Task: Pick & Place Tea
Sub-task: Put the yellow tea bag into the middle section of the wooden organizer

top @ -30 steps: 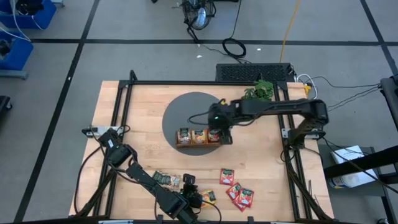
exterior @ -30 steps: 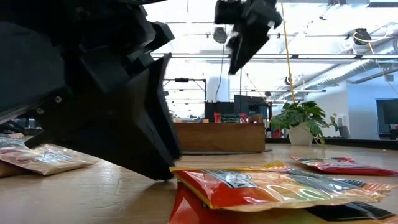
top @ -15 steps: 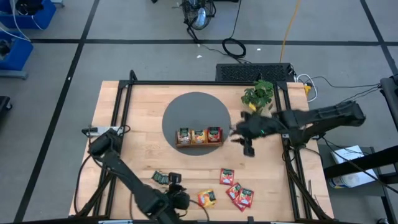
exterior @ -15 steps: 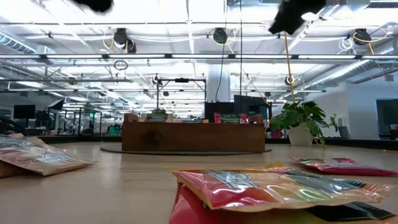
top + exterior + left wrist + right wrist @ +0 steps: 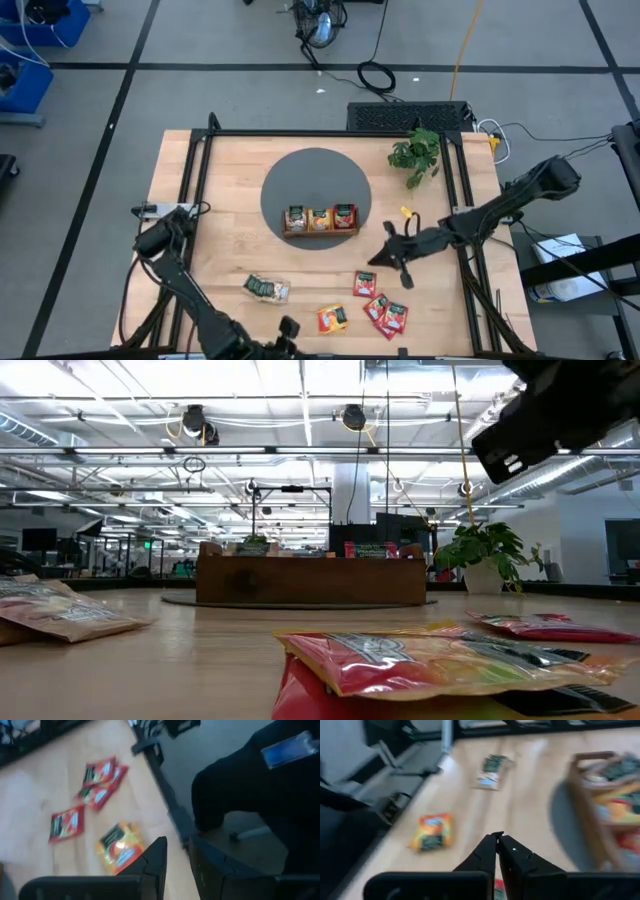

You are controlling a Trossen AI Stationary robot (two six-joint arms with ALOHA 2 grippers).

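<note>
The wooden tray (image 5: 320, 232) on the dark round mat holds a green, an orange and a red tea sachet side by side. Loose tea lies flat on the table: green sachets (image 5: 263, 288), an orange one (image 5: 332, 318) and red ones (image 5: 380, 305). My right gripper (image 5: 373, 261) hangs shut and empty (image 5: 497, 839) to the right of the tray, just beyond the far red sachet (image 5: 365, 283). My left gripper (image 5: 290, 327) is raised at the table's near edge, left of the orange sachet. Its fingers (image 5: 176, 847) stand a little apart with nothing between them.
A potted plant (image 5: 415, 150) stands at the back right. A black frame rail (image 5: 470, 250) runs along the table's right side, and another runs along its left. Bare wood lies between the tray and the green sachets. The low view shows part of the right arm (image 5: 545, 410) overhead.
My right gripper has left the tray's right compartment. It has swung toward the table's right edge, then come down toward the near edge and the red sachets. My left gripper has risen from beside the orange sachet and drawn back toward the near edge, out of the low view.
</note>
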